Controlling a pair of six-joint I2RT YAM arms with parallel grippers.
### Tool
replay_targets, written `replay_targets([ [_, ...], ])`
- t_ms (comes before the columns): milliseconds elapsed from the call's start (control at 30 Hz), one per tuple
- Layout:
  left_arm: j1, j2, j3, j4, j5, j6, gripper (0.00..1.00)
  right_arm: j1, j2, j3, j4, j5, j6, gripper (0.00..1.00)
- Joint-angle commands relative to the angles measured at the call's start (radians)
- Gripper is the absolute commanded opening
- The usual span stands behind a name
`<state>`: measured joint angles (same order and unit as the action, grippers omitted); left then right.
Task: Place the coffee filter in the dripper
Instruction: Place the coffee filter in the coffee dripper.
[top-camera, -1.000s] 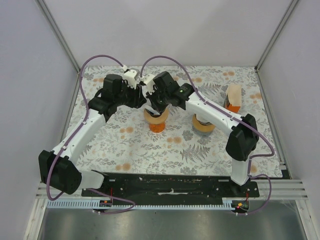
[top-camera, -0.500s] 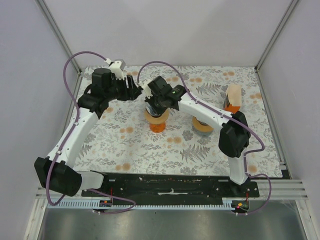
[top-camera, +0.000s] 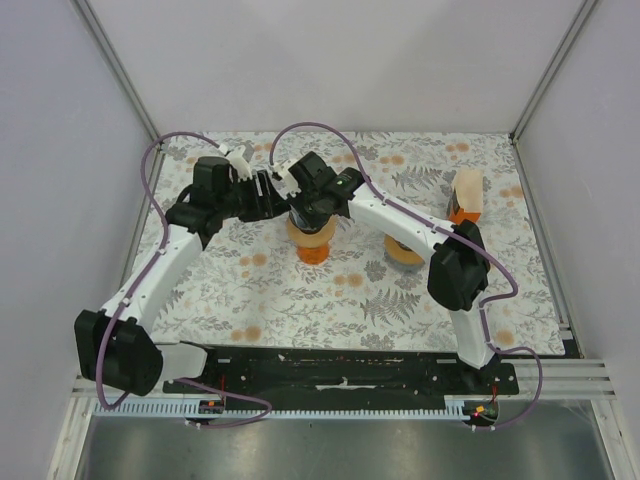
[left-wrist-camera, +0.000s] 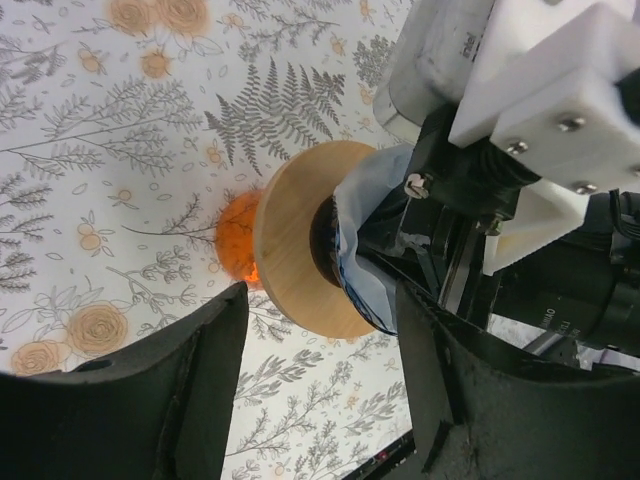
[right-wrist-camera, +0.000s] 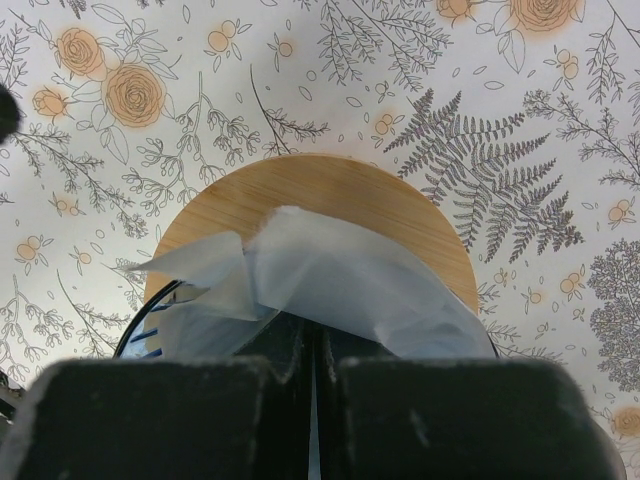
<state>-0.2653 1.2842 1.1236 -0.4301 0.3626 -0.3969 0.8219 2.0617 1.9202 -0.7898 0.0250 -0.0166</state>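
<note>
The dripper (top-camera: 313, 236) has a round wooden collar on an orange base and stands at mid-table. It shows in the left wrist view (left-wrist-camera: 290, 240) and the right wrist view (right-wrist-camera: 400, 215). A white paper coffee filter (right-wrist-camera: 330, 275) lies crumpled over its mouth, also seen in the left wrist view (left-wrist-camera: 365, 240). My right gripper (right-wrist-camera: 316, 385) is shut on the filter's edge, directly over the dripper (top-camera: 312, 205). My left gripper (left-wrist-camera: 320, 400) is open and empty, just left of the dripper (top-camera: 272, 190).
A second wooden-collared dripper (top-camera: 405, 252) stands to the right, under the right arm. An orange holder with a stack of filters (top-camera: 466, 195) stands at the far right. The floral cloth (top-camera: 300, 300) covers the table.
My left gripper stayed close beside the dripper. My right gripper stayed over the dripper, pressing the filter lower.
</note>
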Motion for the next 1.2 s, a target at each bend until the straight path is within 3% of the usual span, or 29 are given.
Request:
replay_targets([
  [0, -0.012, 0.018, -0.021, 0.097, 0.064, -0.08, 0.63, 0.006, 0.051, 0.008, -0.046, -0.011, 0.014, 0.0],
  [500, -0.015, 0.063, -0.051, 0.177, 0.019, -0.069, 0.27, 0.017, -0.029, 0.026, -0.02, -0.054, -0.014, 0.0],
  [633, -0.022, 0.064, -0.074, 0.195, 0.019, -0.057, 0.25, 0.016, -0.061, 0.028, 0.004, -0.062, -0.026, 0.01],
  [867, -0.023, 0.055, -0.084, 0.183, -0.005, -0.033, 0.25, 0.016, -0.107, 0.019, 0.026, -0.033, -0.049, 0.22],
  [1067, -0.025, 0.035, -0.054, 0.153, -0.011, -0.008, 0.24, 0.016, -0.143, 0.019, 0.04, -0.031, -0.074, 0.24],
  [1167, -0.025, 0.029, -0.05, 0.148, -0.002, -0.007, 0.24, 0.016, -0.146, 0.013, 0.043, -0.031, -0.082, 0.19],
])
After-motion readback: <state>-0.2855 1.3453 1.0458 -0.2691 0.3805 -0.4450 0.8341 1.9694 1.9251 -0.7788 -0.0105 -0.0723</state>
